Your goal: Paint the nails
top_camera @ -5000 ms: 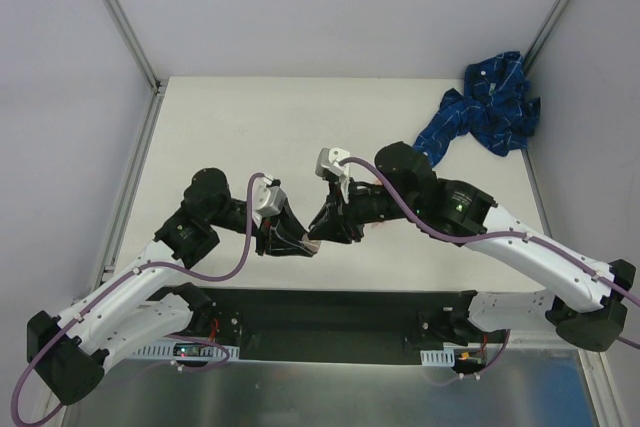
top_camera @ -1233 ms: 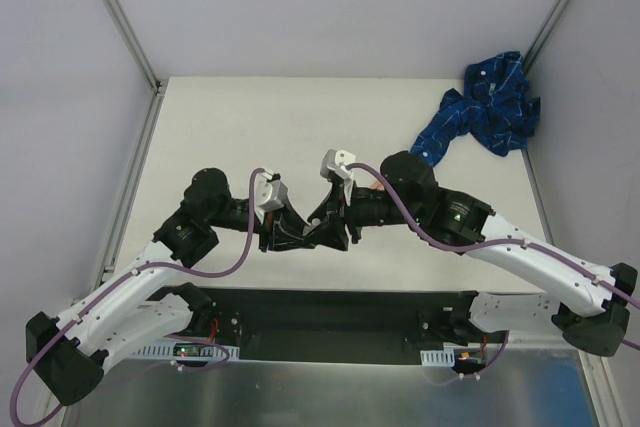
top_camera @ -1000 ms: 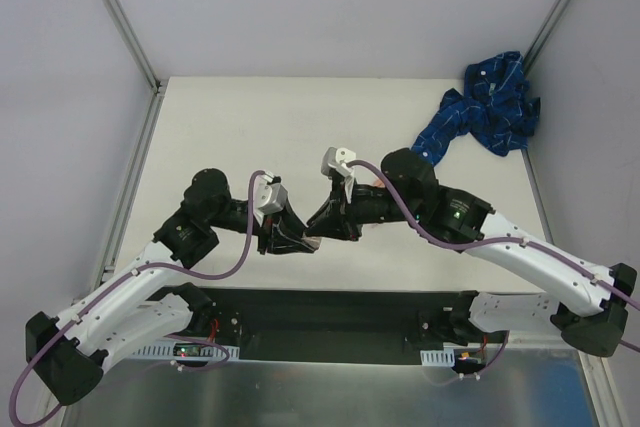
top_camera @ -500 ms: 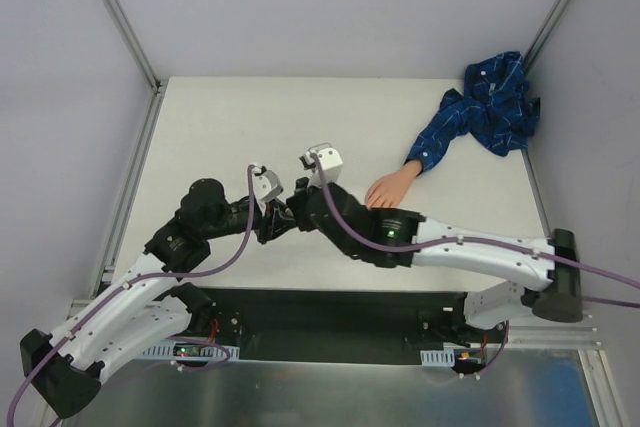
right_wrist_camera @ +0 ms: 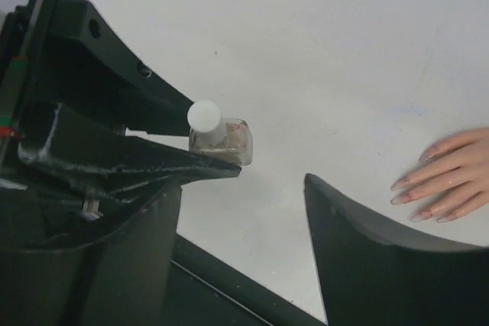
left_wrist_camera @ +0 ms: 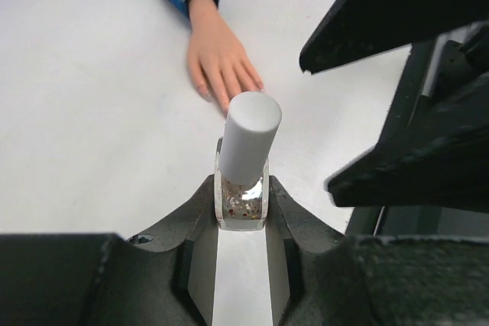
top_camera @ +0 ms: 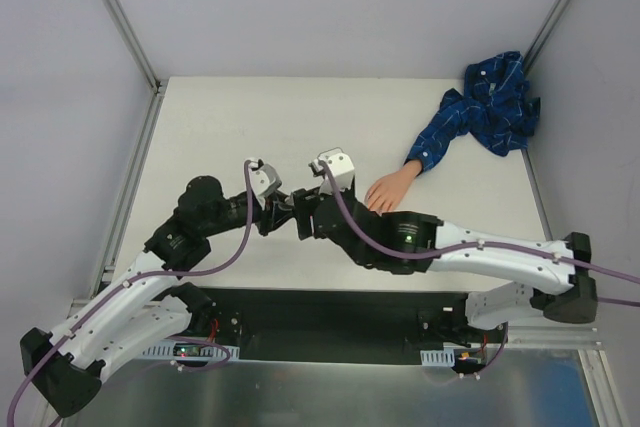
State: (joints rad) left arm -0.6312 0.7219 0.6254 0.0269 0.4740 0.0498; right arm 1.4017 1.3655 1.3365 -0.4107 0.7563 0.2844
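step in hand, by my reading: getting the cap off so the brush can reach the nails. the left tool is clamping shut on the small clear polish bottle, glitter showing inside, and is holding it upright with the white cap standing clear above the jaws. the right tool is standing wide open, holding nothing and touching nothing; the cap is sitting just ahead of its gap, not yet between the fingers. to do this well, the right tool should be centring on the cap alone, closing above the glass shoulder and in line with the bottle's axis, then twisting while the left is resisting. the nails are sitting on the mannequin hand, which is lying flat on the surface, well apart from the bottle, unpainted as far as i can tell.
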